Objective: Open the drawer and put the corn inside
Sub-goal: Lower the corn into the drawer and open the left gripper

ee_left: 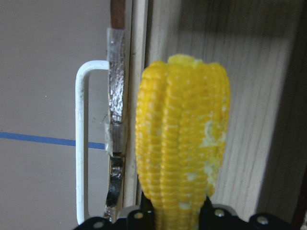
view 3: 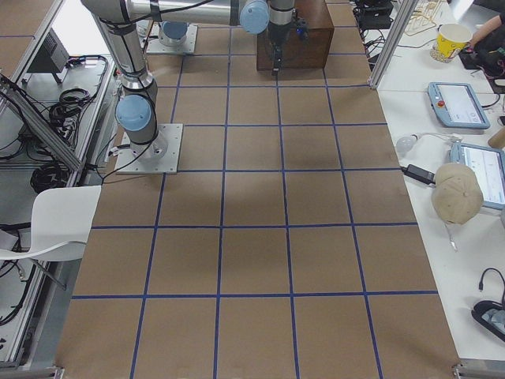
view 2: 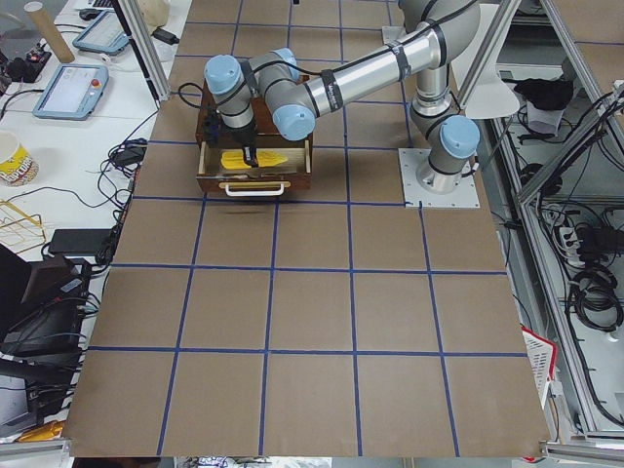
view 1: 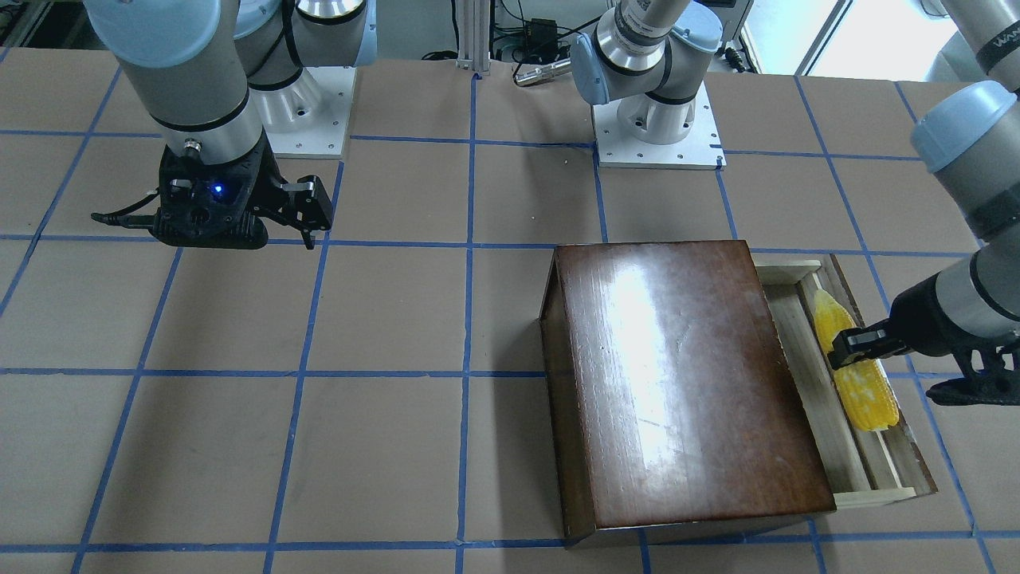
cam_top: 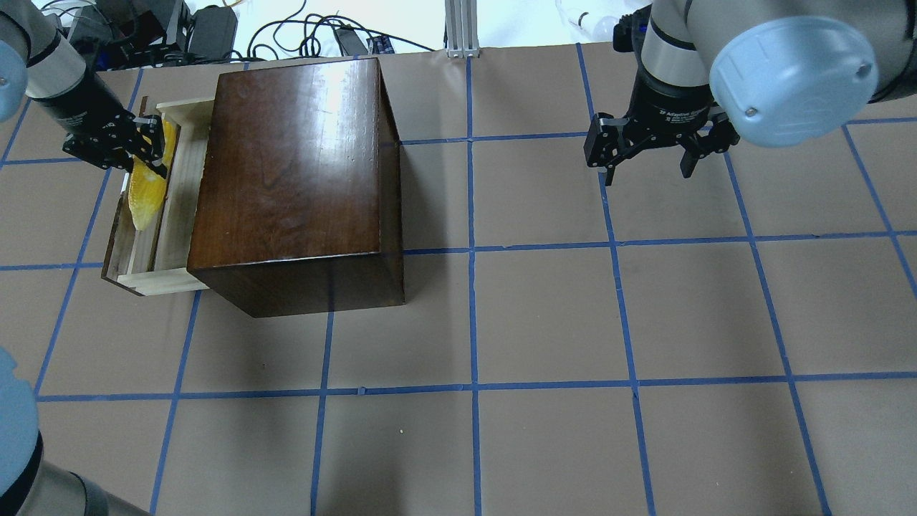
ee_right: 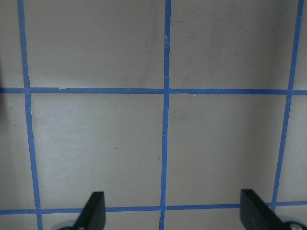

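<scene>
You're placing now: be lowering until yellow bumpy toy corn cob [view 1: 867, 401] is sitting flat on tray floor, cob parallel to front panel. Then be easing fingers apart and lifting straight up, clear of white wire handle [ee_left: 81, 143].

Left gripper [view 1: 845, 347] fingers clamping cob mid-length.

Cob lying lengthwise in pulled-out pale-wood drawer [view 1: 797, 351] of glossy dark-brown wooden box [view 1: 677, 375]. Floor contact: can't tell.

Right gripper [cam_top: 648, 163] hovering over brown taped table [cam_top: 544, 322], well apart from box, fingers spread wide, holding nothing.
</scene>
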Controlling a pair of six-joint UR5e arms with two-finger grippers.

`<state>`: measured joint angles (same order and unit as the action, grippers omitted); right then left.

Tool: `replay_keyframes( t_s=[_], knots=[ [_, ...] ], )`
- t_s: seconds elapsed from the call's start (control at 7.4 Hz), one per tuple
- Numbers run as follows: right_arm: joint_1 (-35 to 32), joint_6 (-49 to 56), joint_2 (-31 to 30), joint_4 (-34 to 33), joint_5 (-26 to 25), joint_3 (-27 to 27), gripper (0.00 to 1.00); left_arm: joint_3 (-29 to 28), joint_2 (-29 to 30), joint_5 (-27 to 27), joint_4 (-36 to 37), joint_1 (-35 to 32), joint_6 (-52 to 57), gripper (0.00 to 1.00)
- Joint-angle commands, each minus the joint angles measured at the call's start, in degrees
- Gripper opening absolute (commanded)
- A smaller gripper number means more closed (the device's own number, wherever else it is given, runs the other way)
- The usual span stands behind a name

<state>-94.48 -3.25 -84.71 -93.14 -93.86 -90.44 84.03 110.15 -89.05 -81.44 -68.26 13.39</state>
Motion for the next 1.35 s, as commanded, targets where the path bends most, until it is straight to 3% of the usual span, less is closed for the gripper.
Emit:
replay_keyframes(
  t_s=[0.0,0.14,0.41,1.08,1.22],
  knots=[
    [0.0,0.0,0.0,0.1,0.0,0.1,1.0,0.9,0.2,0.0,0.9,0.0,0.2,0.11],
    [0.0,0.0,0.0,0.1,0.0,0.0,1.0,0.9,0.3,0.1,1.0,-0.2,0.2,0.86],
    [0.0,0.0,0.0,0.1,0.0,0.0,1.0,0.8,0.2,0.1,1.0,-0.5,0.2,0.99],
    [0.0,0.0,0.0,0.1,0.0,0.0,1.0,0.1,-5.4,3.3,0.0,-1.3,0.2,1.0],
    [0.0,0.0,0.0,0.1,0.0,0.0,1.0,0.1,-7.7,2.3,-1.0,-4.8,0.0,1.0]
  ],
)
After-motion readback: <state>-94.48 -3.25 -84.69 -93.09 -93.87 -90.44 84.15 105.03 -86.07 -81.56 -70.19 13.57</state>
